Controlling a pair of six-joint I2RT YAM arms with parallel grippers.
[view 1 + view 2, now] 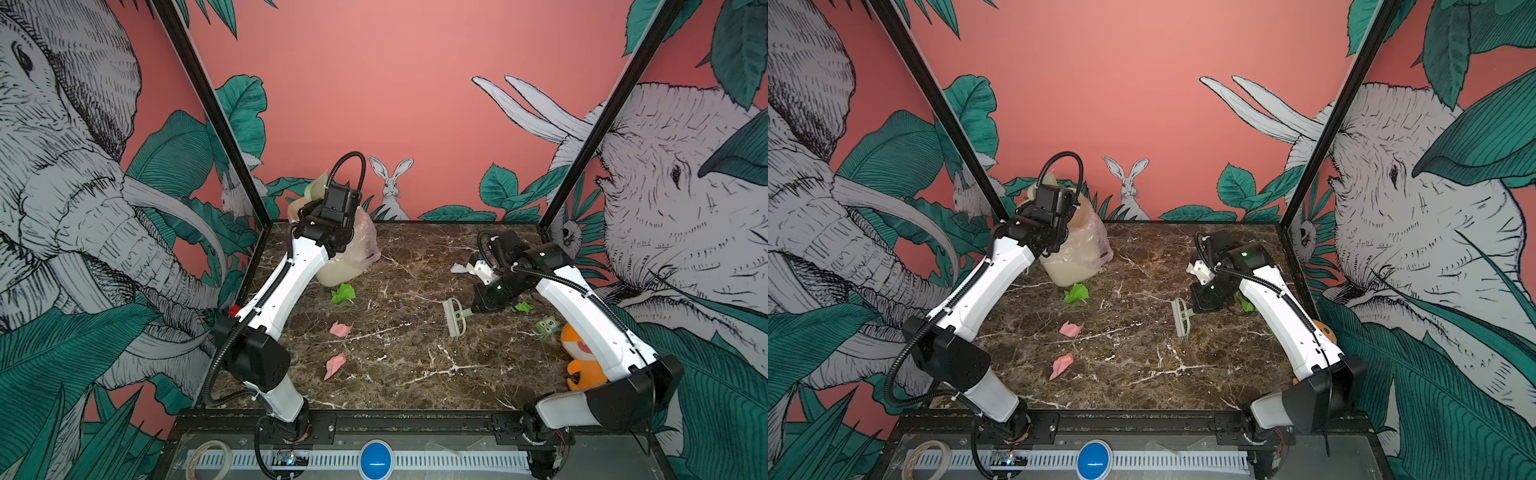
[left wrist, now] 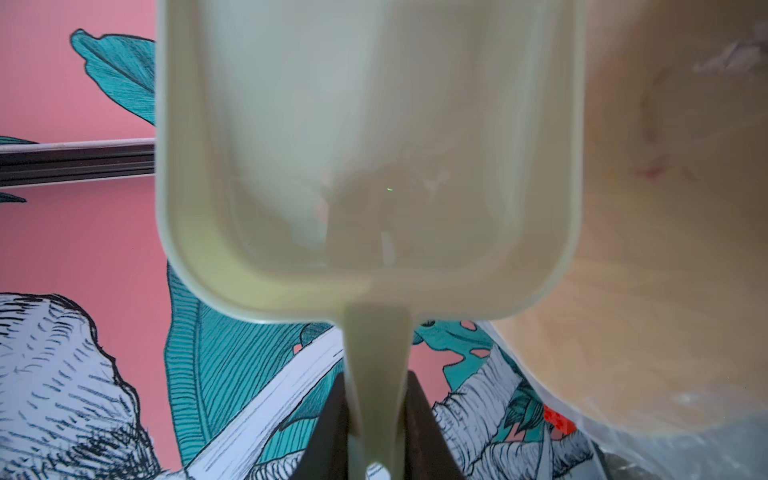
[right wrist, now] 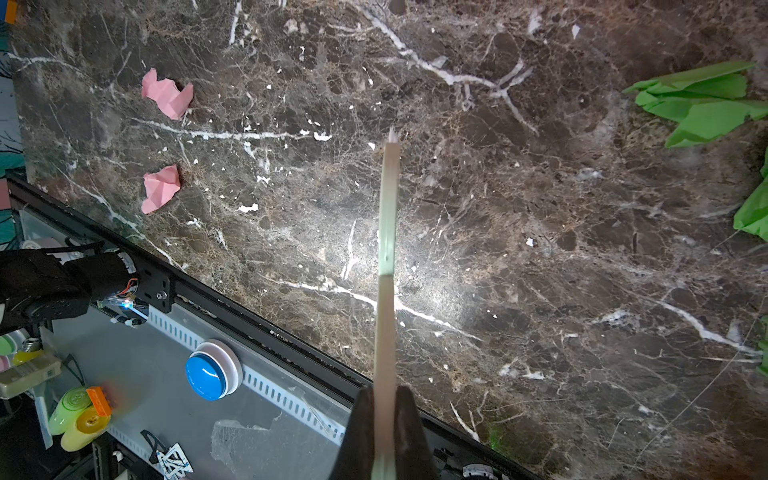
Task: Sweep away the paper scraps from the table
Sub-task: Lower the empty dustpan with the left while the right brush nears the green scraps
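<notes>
I have my right gripper (image 3: 384,401) clamped on the brush (image 1: 455,318), which points toward the table's (image 1: 395,374) left edge, and my left gripper (image 2: 376,388) pinching the dustpan (image 2: 365,145) handle.

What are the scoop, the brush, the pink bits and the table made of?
The dustpan: probably plastic, pale green, smooth and glossy with rounded moulded edges. The brush: seemingly the same plastic. The pink scraps: thin paper, sharply creased. The table: looks like polished marble, brown with white veins and glare; maybe only a print.

I see crumpled paper scraps (image 1: 343,293), green and pink, lying scattered apart on the veined brown table (image 1: 415,374).
</notes>
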